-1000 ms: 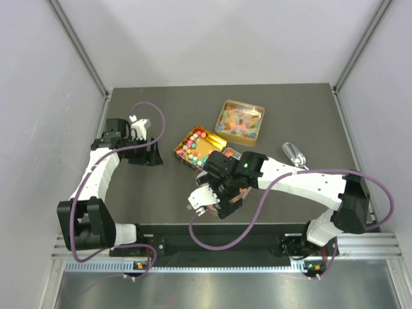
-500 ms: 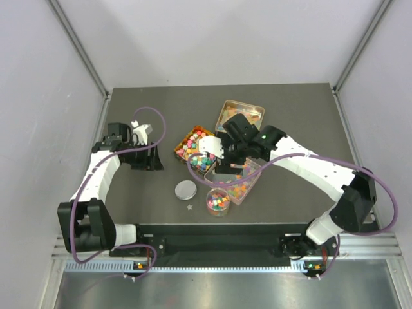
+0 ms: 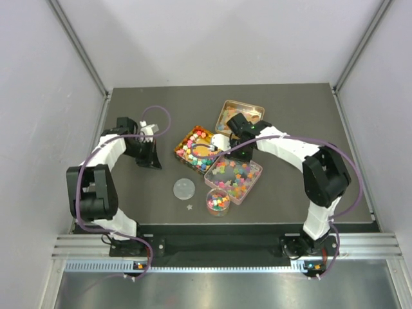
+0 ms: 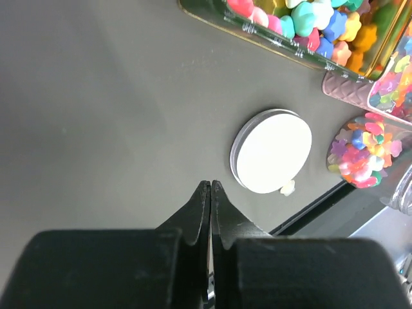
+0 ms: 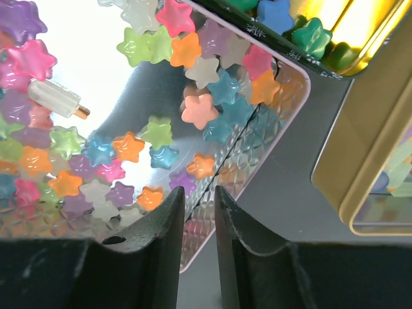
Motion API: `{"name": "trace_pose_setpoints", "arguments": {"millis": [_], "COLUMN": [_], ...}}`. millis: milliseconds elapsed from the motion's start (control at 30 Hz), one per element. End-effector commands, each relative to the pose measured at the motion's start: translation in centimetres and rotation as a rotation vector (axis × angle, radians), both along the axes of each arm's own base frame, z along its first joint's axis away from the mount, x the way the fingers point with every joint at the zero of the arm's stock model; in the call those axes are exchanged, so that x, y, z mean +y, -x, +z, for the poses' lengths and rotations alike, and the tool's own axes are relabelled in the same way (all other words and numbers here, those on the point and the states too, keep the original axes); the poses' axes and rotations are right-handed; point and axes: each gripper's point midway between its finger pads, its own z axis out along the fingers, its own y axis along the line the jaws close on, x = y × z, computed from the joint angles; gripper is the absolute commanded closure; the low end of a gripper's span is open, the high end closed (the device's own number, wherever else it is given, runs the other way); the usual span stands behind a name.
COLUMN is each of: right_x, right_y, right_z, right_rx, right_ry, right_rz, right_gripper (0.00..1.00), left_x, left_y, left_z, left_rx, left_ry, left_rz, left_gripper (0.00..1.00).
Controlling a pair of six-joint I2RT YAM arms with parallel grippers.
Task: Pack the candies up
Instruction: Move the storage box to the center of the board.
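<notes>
The candies are small coloured stars. Some lie in a pink tin, and others fill a long gold tin and a small round jar. One loose candy lies by a white round lid. My right gripper hangs over the pink tin's corner, its jaws a narrow gap apart with nothing seen held between them. My left gripper is shut and empty over bare table, left of the lid.
A second gold tin stands behind the right arm, partly hidden by it. A white stick-shaped piece lies among the stars in the pink tin. The table's front edge runs just beyond the lid and jar.
The right arm swung from the table's front back over the tins, uncovering the pink tin, jar and lid, and its jaws narrowed. The left gripper closed and shifted slightly.
</notes>
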Motion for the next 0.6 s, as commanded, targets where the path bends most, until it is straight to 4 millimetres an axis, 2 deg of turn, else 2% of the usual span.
{"name": "trace_pose_setpoints", "arguments": {"millis": [0, 200, 300, 467, 567], "right_x": [1.8, 1.6, 1.0, -0.2, -1.4], "right_y": [-2.2, -2.9, -3.8, -6.2, -8.2], "right_z": [1.4, -0.8, -1.5, -2.4, -2.6], "right_rx": [-0.059, -0.046, -0.055, -0.077, -0.109], "right_ry": [-0.062, -0.017, 0.026, 0.062, 0.094], "right_rz": [0.016, -0.003, -0.023, -0.074, -0.119], "right_gripper": [0.75, 0.75, 0.76, 0.76, 0.76], "left_x": [-1.4, -4.1, -5.3, -7.4, -8.9], "left_y": [-0.9, -1.8, -2.7, -3.1, -3.2], "left_z": [0.1, -2.2, -2.6, -2.5, -2.4], "left_rx": [-0.006, 0.066, 0.086, 0.1, 0.106], "left_ry": [0.024, 0.02, 0.036, 0.05, 0.043], "left_rz": [-0.074, -0.183, -0.214, -0.279, -0.335], "left_gripper": [1.0, 1.0, 1.0, 1.0, 1.0]}}
